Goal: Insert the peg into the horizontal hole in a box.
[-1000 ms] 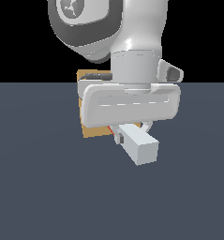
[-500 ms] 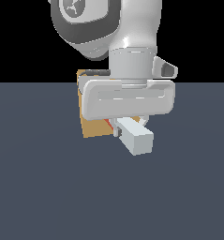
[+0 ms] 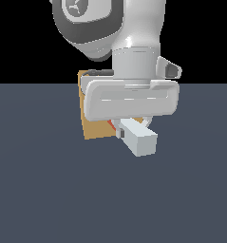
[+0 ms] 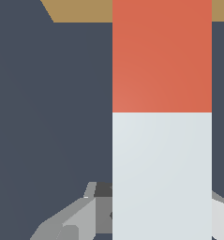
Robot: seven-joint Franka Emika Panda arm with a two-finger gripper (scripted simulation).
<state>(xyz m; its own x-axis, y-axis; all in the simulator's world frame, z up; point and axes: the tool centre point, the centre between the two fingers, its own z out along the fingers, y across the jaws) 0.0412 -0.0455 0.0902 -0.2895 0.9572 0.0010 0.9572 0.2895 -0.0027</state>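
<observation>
Item: peg insertion, approach stage.

End effector (image 3: 131,130): clamped on the pale half of the peg (image 3: 139,138), which it carries level above the tabletop (image 3: 48,190). In the wrist view the grey fingers (image 4: 71,220) flank the white section of the bar.

Position of task items: the peg's white end points toward the exterior camera; its red-orange half points away, toward the box (image 3: 93,126). The box stands on the tabletop toward its far edge, mostly screened by the hand. In the wrist view the red tip reaches up to the box's tan face; whether it touches or has entered cannot be told. The hole is not visible in either view.

Handling note (judgement): the step in hand is lining the red tip with the hole and feeding it in. Keep the bar level and square to the box face, advance straight along the bar's own axis, and keep the grip firm so the bar does not pivot. A square bar in a square opening leaves little tolerance for twist; correct roll before pushing.

Materials and shapes:
- Peg: long square-section bar, flat faces, sharp edges, matte, two-tone with a clean colour break at mid-length.
- Box: plain tan block, flat untextured faces.
- Tabletop: uniform dark slate, featureless.
- End effector: smooth light-grey casing.
</observation>
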